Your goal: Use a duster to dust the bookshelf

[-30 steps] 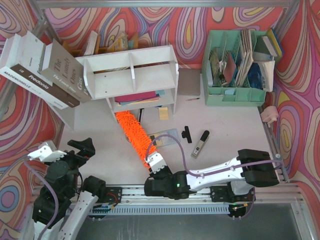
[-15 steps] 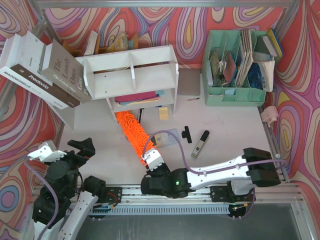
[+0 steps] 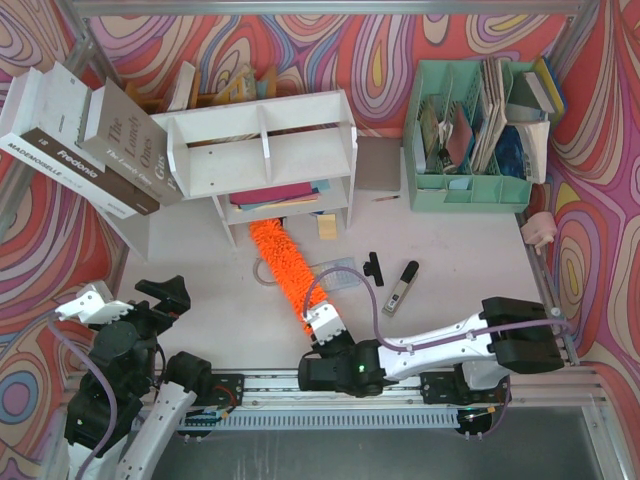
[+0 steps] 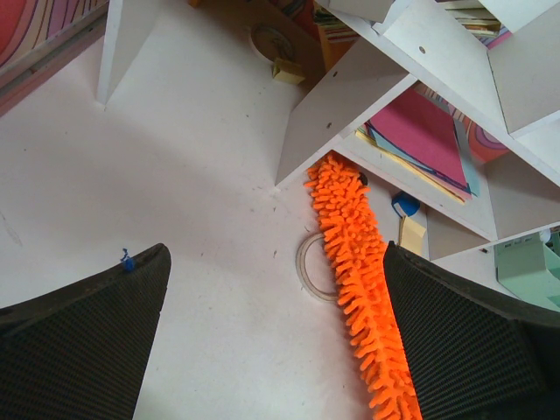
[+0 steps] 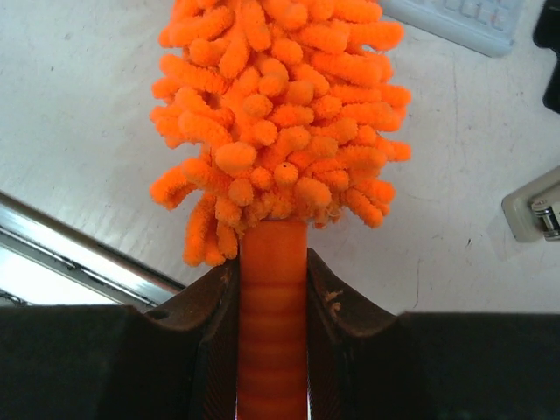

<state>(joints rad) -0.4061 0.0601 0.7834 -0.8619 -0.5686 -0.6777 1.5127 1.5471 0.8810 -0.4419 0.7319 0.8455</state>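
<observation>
- We hold the duster [image 3: 285,265] in the right gripper [image 3: 325,322]; its two jaws are clamped on the thin orange handle just below the fluffy head, as the right wrist view shows plainly.
- The duster's head lies low over the table in front of the bookshelf [image 3: 262,150], running from the gripper up to the lower tier; its far tip sits at the mouth of that tier, beside the foot of a divider.
- The left gripper [image 3: 128,297] hangs well in front of the bookshelf and off to its left, fingers spread wide with nothing between them.
- We judge the task to be under way but far from finished; the tool is grasped and brought to the lower tier, yet the top board and the upper compartments are not being touched now, and we expect they need a pass.
- No dust shows at this distance, so we cannot tell which surfaces are already clean.
- From above, the top board hides the inside of the lower tier; we cannot say whether the tip is inside it or only against its front edge.
- Flat books [image 4: 420,131] lie in the lower tier and may block the sweep; how deep they reach is hidden.
- The handle's rear end is buried in the jaws; the left fingers are cut off at the frame's edge in their own view.
</observation>
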